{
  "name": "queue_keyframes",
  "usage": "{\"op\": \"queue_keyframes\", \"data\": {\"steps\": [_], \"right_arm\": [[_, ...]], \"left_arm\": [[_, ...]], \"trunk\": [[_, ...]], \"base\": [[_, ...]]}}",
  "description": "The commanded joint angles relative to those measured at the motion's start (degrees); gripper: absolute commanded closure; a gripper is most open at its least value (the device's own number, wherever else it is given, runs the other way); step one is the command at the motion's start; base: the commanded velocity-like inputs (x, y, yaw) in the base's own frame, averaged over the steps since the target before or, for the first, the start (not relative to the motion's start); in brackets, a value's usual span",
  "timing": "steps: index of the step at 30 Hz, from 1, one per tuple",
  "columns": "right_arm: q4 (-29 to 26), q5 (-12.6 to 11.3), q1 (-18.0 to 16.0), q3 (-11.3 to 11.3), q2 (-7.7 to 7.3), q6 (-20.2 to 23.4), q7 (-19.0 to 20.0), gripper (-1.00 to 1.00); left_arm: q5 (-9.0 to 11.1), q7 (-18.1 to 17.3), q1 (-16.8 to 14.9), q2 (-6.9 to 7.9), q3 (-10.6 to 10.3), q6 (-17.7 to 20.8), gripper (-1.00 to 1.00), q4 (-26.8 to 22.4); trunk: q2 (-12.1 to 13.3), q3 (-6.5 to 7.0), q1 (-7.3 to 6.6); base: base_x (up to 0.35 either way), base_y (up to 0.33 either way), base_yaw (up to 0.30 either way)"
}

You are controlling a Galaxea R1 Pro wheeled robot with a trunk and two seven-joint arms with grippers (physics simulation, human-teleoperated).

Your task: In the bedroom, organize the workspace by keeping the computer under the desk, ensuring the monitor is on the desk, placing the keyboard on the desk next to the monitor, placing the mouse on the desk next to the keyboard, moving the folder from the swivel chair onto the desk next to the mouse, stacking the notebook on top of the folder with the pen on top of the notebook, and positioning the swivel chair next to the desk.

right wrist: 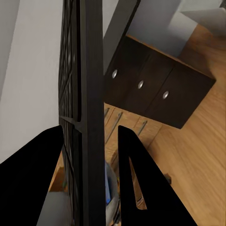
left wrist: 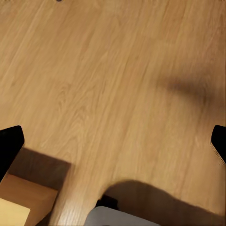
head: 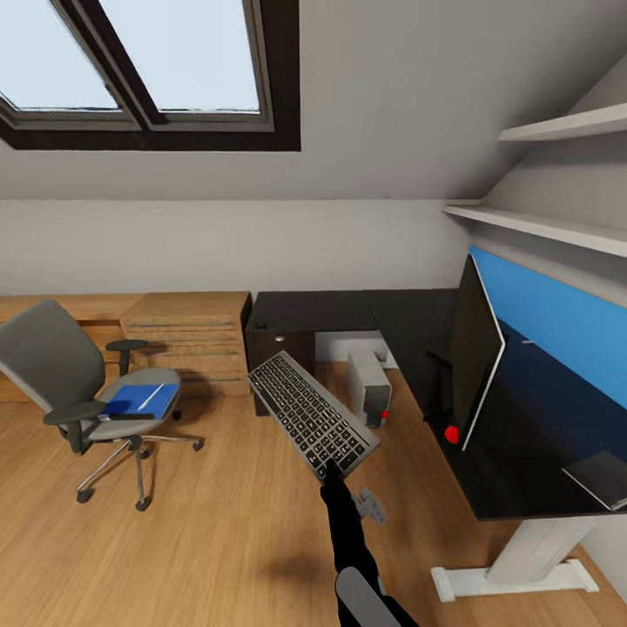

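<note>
**Keyboard carried aloft toward the desk**

Nearest the viewer, the right arm rises from the lower edge of the head view; its right gripper (head: 333,477) pinches the keyboard (head: 313,414) by one short end, so that the board juts out over the wood floor (head: 218,540), keys up and slanted, between the chair and the desk. In the right wrist view the two dark fingers (right wrist: 134,183) straddle the keyboard (right wrist: 87,108) edge-on, one on each face. Holding one end leaves the rest free to be laid flat on a surface.

The left gripper (left wrist: 113,141) stands spread wide over bare planks, a fingertip at each side of its view and nothing between them.

Outward from the keyboard: the computer (head: 369,384), a light-grey tower, stands on the floor beneath the black desk (head: 348,310), already where the task wants it. The monitor (head: 475,353) stands on the desk's right wing before the blue back panel (head: 557,331), so the keyboard's place lies beside it. A black drawer unit (right wrist: 155,92) closes the desk's corner.

Well apart, to the left, the swivel chair (head: 70,383) carries the blue folder (head: 138,400) on its seat; a thin pale object lies across the folder, too small to identify. Light wooden cabinets (head: 187,335) line the wall behind. The keyboard step appears to be in hand; folder and chair remain.
</note>
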Motion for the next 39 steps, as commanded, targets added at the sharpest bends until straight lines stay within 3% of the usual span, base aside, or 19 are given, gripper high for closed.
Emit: {"op": "queue_keyframes", "data": {"steps": [1, 3, 12, 24, 39], "right_arm": [[0.0, -0.4, -0.1, 0.2, 0.00, -0.3, 0.4, 1.00], [0.1, -1.6, -0.1, -1.6, 0.00, -0.3, 0.4, 1.00], [0.1, -2.3, -0.1, -5.8, 0.00, -0.2, 0.3, 1.00], [0.1, -2.3, -0.1, -7.4, 0.00, -0.2, 0.3, 1.00], [0.2, -2.3, -0.1, -7.6, 0.00, -0.2, 0.3, 1.00]], "left_arm": [[0.5, 0.2, 0.0, -0.01, 0.0, 0.3, -1.00, -0.2], [0.6, 0.2, 0.0, 0.02, 0.0, 0.3, -1.00, -0.2], [0.6, 0.2, 0.0, 0.04, 0.0, 0.2, -1.00, -0.2], [0.6, 0.1, 0.0, 0.08, 0.0, 0.1, -1.00, -0.2], [0.6, 0.1, 0.0, 0.00, 0.0, 0.0, -1.00, -0.1]], "trunk": [[-0.1, -0.07, 0.05], [-0.1, -0.07, 0.05], [-0.1, -0.07, 0.05], [-0.1, -0.07, 0.05], [-0.1, -0.07, 0.05]], "base": [[0.329, 0.000, 0.000], [0.329, 0.000, 0.000], [0.329, 0.001, 0.000], [0.329, 0.069, 0.000], [0.329, 0.101, 0.000]]}}
